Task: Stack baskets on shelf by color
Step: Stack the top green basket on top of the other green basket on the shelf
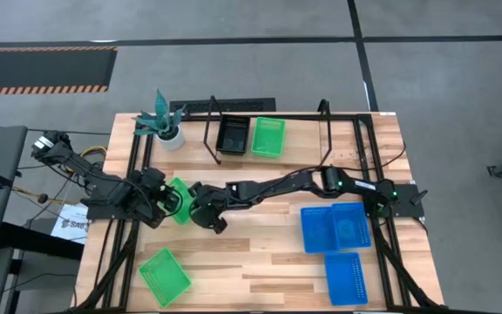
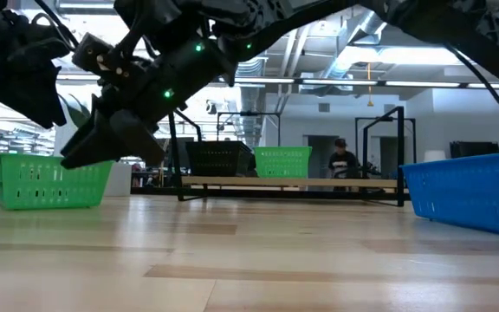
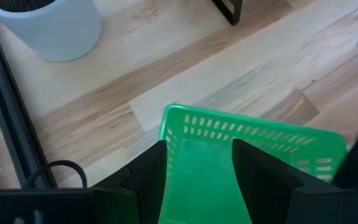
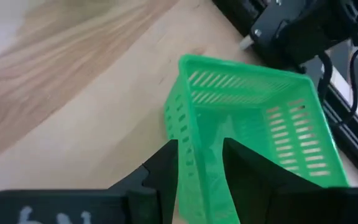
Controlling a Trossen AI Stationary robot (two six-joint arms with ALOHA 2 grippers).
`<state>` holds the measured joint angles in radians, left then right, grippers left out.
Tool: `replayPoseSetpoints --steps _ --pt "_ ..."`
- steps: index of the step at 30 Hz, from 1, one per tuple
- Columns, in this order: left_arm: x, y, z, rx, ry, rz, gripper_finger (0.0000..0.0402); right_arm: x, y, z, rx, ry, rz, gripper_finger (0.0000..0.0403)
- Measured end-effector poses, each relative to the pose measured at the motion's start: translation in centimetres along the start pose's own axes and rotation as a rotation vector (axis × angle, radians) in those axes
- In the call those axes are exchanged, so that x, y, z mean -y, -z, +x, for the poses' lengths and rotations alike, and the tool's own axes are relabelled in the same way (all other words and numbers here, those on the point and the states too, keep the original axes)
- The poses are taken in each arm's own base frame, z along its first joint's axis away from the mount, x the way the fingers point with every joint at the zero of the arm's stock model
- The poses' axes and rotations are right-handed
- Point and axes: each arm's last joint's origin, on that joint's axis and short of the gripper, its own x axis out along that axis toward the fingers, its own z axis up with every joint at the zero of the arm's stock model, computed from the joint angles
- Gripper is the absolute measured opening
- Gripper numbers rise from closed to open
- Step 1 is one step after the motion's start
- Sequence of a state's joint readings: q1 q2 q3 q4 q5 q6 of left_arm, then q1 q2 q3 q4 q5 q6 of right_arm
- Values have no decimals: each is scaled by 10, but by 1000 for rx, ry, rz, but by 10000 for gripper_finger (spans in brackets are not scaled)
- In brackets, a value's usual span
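Between both end effectors, green basket [image 1: 179, 200] unclamped.

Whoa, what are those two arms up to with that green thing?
Both arms have one green basket between them, left gripper part open above it and right gripper closing in on a wall of it. On the shelf sit a black basket and a green one. Another green basket and blue baskets wait on the table.
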<state>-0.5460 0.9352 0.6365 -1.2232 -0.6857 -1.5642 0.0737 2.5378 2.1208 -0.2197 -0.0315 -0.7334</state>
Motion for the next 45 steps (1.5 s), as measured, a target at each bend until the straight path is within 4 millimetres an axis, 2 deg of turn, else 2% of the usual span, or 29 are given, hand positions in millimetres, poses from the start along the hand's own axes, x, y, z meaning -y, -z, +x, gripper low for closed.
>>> replayPoseSetpoints --steps 7,15,21,25,31,37,42,45 --pt "1 0 0 3 8 5 169 1 4 1 -19 -1 4 111" --pt "1 0 0 6 8 6 169 -4 9 1 -76 -38 22 14" --pt "1 0 0 11 8 5 169 -11 4 -4 -171 -17 75 9" --pt "1 -1 0 27 9 5 169 -20 -9 -21 -226 -71 150 8" --pt "6 -3 -3 44 49 30 169 -36 -34 -59 -343 -173 271 5" --pt "15 -10 -9 99 111 76 169 -52 -71 -123 -433 -284 299 4" --pt "21 -15 -15 132 151 108 169 -39 -84 -182 -497 -259 401 3" --pt "25 -16 -17 165 183 140 169 -33 -86 -221 -538 -132 432 7"
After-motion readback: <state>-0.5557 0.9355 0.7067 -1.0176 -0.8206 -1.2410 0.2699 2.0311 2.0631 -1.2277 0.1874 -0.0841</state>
